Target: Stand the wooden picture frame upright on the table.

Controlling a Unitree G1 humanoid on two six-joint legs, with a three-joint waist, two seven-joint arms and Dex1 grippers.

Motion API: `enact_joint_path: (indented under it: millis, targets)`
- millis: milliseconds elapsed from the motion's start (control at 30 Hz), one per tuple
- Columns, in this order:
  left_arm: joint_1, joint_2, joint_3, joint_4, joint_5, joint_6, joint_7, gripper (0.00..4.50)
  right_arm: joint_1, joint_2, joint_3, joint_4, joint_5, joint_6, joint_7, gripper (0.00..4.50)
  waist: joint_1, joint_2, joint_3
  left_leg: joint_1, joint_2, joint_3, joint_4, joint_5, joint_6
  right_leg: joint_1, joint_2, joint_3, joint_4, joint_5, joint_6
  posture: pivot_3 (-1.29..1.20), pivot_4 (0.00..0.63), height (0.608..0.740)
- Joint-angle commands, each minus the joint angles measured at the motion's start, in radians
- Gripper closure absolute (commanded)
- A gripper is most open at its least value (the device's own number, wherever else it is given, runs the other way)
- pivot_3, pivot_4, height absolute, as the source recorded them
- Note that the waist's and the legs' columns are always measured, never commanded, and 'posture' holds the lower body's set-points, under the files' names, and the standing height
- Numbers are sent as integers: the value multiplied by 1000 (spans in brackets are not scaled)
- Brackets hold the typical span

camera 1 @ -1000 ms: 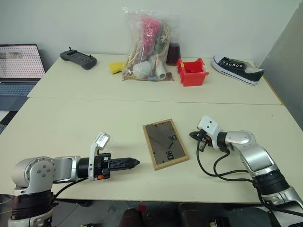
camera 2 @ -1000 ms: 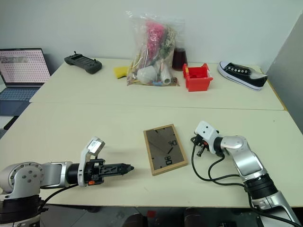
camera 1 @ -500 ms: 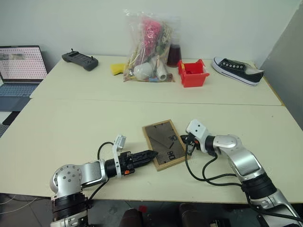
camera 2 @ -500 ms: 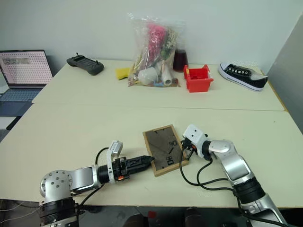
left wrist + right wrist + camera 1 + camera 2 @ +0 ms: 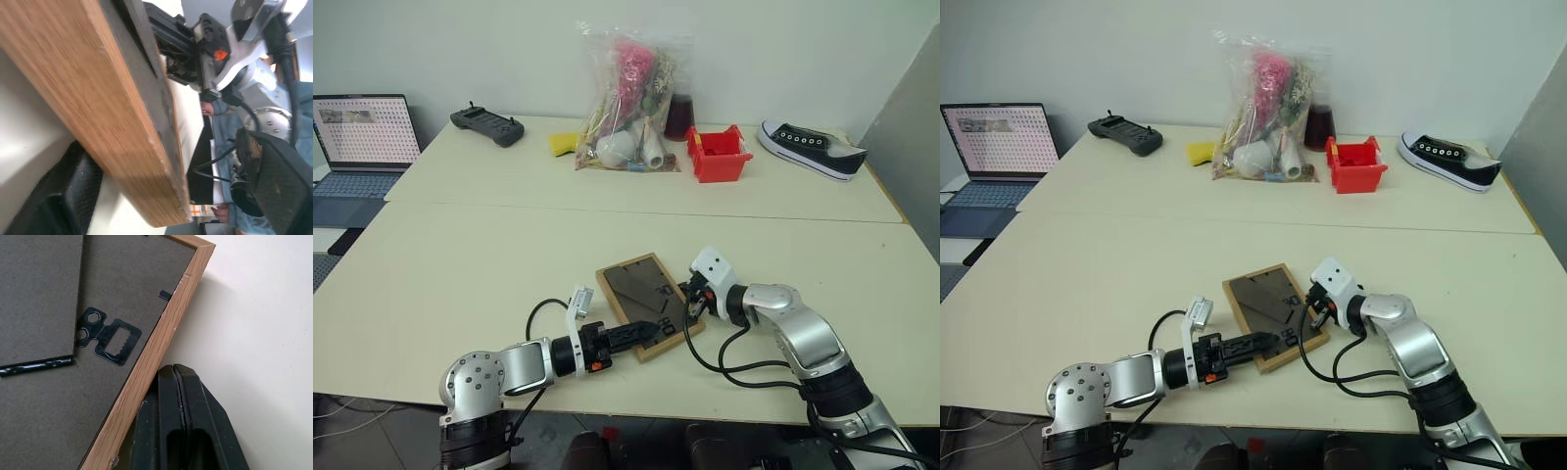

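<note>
Wooden picture frame point(image 5: 644, 304) front hidden | left tool point(image 5: 658, 327) covers near corner

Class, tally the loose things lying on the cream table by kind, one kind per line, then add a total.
Wooden picture frame: 1
Handheld controller: 1
Clear bag of mixed items: 1
Red bin: 1
Sneaker: 1
Yellow item: 1
Dark red jar: 1
Total: 7

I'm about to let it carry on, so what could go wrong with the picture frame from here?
The wooden picture frame lies back-up some way in from the table front edge; a push from the left gripper might slide it across the table. The shut right gripper only presses the frame's side rail, so the frame may pivot or skid rather than lift.
</note>
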Motion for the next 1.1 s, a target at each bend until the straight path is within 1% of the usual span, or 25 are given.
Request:
enact_joint_path:
  millis: [33,67,133,267,367,433,500,533,600,667,733,833,933,1033,1100]
  targets:
    - [10,11,-16,25,34,-20,26,1229,-7,-2,-27,-39,23,11,-10,4500,0,0,0,0,0,0,0,0,0,0,0,0,0,0,0,0,150,740]
    - [4,11,-13,30,36,-29,29,1495,-8,-5,-29,-40,25,11,-12,4500,0,0,0,0,0,0,0,0,0,0,0,0,0,0,0,0,150,740]
    - [-16,7,-5,45,45,-53,46,1820,-8,-16,-41,-48,33,17,-12,4500,0,0,0,0,0,0,0,0,0,0,0,0,0,0,0,0,150,740]
    - [-53,11,-7,49,43,-72,50,2716,-9,-54,-85,-69,60,20,4,4500,0,0,0,0,0,0,0,0,0,0,0,0,0,0,0,0,150,740]
    - [-98,43,-15,40,31,-52,46,3137,-31,-124,-142,-57,93,0,54,4500,2,0,0,-1,0,0,0,0,0,0,0,0,0,0,0,0,150,740]
    - [-141,95,-34,40,32,-40,17,3200,-62,-167,-178,-37,129,-7,100,4500,1,-1,0,-1,0,0,0,0,0,0,0,0,0,0,0,0,150,740]
    - [-187,160,-56,41,30,-34,-34,3202,-102,-184,-215,-20,184,8,145,4143,-4,-1,2,-1,0,-1,0,0,0,-1,1,0,0,0,0,0,150,740]
    - [-216,196,-64,49,24,-26,-65,3202,-128,-184,-239,-18,241,46,181,4020,-9,-1,2,-1,0,-1,0,0,0,-2,2,0,0,0,0,0,150,740]
    - [-289,257,-60,89,2,-11,-126,3202,-191,-162,-316,-20,400,167,243,3517,-19,-1,4,-1,1,-3,-2,0,0,-2,3,0,0,0,0,0,150,740]
    - [-346,316,-75,125,1,-15,-192,3202,-245,-155,-350,-4,492,234,281,2984,-22,-1,6,-1,0,-6,-2,0,0,-2,4,0,0,0,0,0,150,740]
    - [-379,377,-119,140,34,-54,-270,3202,-279,-159,-338,8,521,242,305,2457,-21,-1,6,-3,0,-8,-2,0,0,-3,4,-2,0,0,0,0,150,740]
    - [-424,448,-190,163,108,-146,-371,3202,-342,-116,-326,32,566,263,294,1795,-20,-1,7,-5,0,-9,-2,0,0,-3,3,-3,-3,0,-1,0,150,740]
    - [-466,470,-230,188,159,-211,-427,3202,-385,-57,-312,54,581,272,252,1178,-19,-1,7,-5,-1,-9,-2,0,0,-3,2,-3,-2,0,-1,0,150,740]
    - [-494,473,-243,205,181,-242,-466,3202,-416,-1,-268,86,536,225,202,571,-20,-1,7,-5,-1,-9,-1,0,0,-4,3,-4,-1,0,-1,0,150,740]
    - [-500,472,-251,206,196,-258,-482,3202,-430,26,-215,102,473,167,158,131,-20,-1,7,-6,-1,-10,-1,0,0,-4,3,-4,-1,0,-1,0,150,740]
